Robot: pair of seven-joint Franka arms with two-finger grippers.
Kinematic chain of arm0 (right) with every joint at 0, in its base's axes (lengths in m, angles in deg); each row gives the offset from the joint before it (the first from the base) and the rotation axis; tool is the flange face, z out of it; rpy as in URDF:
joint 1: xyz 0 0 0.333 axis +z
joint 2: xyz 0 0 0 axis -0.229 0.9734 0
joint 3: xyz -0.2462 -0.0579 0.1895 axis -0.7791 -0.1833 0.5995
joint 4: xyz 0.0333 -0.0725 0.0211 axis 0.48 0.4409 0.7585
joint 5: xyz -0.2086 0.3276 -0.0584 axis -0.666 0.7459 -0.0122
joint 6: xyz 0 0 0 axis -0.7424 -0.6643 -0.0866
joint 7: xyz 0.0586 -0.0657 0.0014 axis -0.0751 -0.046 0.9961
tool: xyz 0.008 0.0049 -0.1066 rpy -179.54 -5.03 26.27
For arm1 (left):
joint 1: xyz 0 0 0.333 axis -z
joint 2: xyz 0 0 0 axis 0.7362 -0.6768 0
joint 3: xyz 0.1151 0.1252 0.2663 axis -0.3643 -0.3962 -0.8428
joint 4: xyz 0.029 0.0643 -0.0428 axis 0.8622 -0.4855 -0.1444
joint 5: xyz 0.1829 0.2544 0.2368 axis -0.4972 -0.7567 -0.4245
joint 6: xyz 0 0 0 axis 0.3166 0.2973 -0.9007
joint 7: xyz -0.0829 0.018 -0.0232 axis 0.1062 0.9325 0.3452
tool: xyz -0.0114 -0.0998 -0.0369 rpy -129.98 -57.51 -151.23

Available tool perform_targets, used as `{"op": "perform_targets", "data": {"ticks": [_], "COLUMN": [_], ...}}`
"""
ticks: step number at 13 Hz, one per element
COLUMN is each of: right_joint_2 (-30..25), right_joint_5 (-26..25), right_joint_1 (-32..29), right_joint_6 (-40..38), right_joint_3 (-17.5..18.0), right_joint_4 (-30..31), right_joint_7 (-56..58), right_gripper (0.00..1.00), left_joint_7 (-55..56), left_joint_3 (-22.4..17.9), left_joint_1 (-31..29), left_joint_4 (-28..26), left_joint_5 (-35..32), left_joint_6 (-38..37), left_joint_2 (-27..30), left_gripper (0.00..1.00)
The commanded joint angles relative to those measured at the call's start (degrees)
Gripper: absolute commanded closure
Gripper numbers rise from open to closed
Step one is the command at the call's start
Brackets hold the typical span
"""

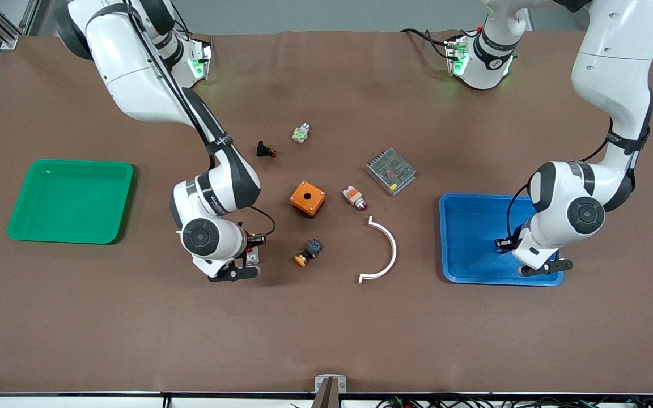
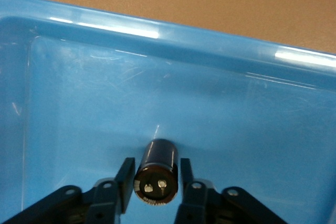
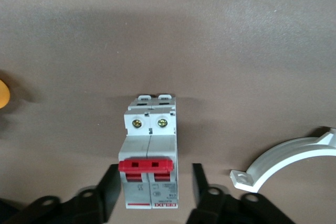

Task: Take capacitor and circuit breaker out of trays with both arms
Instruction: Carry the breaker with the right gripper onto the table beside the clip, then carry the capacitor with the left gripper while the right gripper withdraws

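Left pincer [image 2: 155, 182], narrow, straddles the capacitor [image 2: 156, 174] lying in the blue tray [image 1: 468, 238]; right pincer [image 3: 152, 192], parted, flanks the circuit breaker [image 3: 149, 156] on the worktop [image 1: 326, 328].

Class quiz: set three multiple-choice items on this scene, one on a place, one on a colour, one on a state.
1. The capacitor lies: A in the green tray; B in the blue tray; C on the table.
2. The breaker has toggles that are: A red; B blue; C green.
3. The right claw is: A shut on the breaker; B open astride the breaker; C holding a button.
Answers: B, blue floor surrounds it; A, a red bar crosses its white face; B, a gap shows beside the breaker.
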Motion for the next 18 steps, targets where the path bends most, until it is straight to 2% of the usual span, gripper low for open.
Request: {"op": "perform_targets", "data": {"ticks": [1,2,4,5,8,10,12,14,16,18], "right_joint_2": [-2.0,-2.7,-7.9,-10.2,-18.2,-21.7,-25.2,-28.6,-31.5,-35.1], "right_joint_5": [0.5,0.5,0.6,0.6,0.9,0.5,0.8,0.6,0.2,-1.4], "right_joint_1": [-0.1,-0.3,-0.6,-0.6,-2.0,-5.9,-11.3,-14.1,-15.4,-16.1], "right_joint_6": [-1.3,-1.6,-2.1,-2.8,-13.2,-14.1,-15.5,-20.1,-27.4,-31.1], "right_joint_3": [-0.6,-0.8,-2.8,-4.6,-8.9,-9.7,-9.4,-10.2,-10.9,-10.6], "right_joint_4": [-1.4,-1.4,-1.3,-1.1,-1.3,-1.4,-1.7,-1.7,-1.7,-1.6], "right_joint_7": [-0.7,-0.8,-1.5,-3.5,-3.7,-3.1,5.4,15.6,17.7,17.3], "right_gripper": [0.00,0.00,0.00,0.00,0.00,0.00,0.00,0.00,0.00,0.00], "left_joint_7": [0.1,0.1,0.7,0.8,7.9,15.8,24.4,33.2,37.1,38.1], "left_joint_3": [0.1,0.4,1.2,2.8,8.2,11.7,11.9,11.7,11.4,11.1], "left_joint_1": [0.1,0.0,0.3,0.2,0.3,1.7,7.0,12.4,16.3,19.5], "left_joint_4": [0.8,0.7,0.4,0.7,0.9,2.7,7.4,13.6,17.7,22.2], "left_joint_5": [-0.5,-0.5,-0.5,-0.4,-0.3,-0.3,-0.4,-0.9,-0.9,-0.9], "left_joint_6": [-0.4,-0.6,-1.7,-2.8,-3.0,-3.0,-3.0,-3.0,-3.0,-2.6], "left_joint_2": [0.5,1.6,4.5,5.3,5.9,5.2,2.4,-2.0,-6.2,-10.6], "left_gripper": [0.99,0.99,0.99,0.99,0.99,0.99,0.99,0.99,0.99,0.99]}}
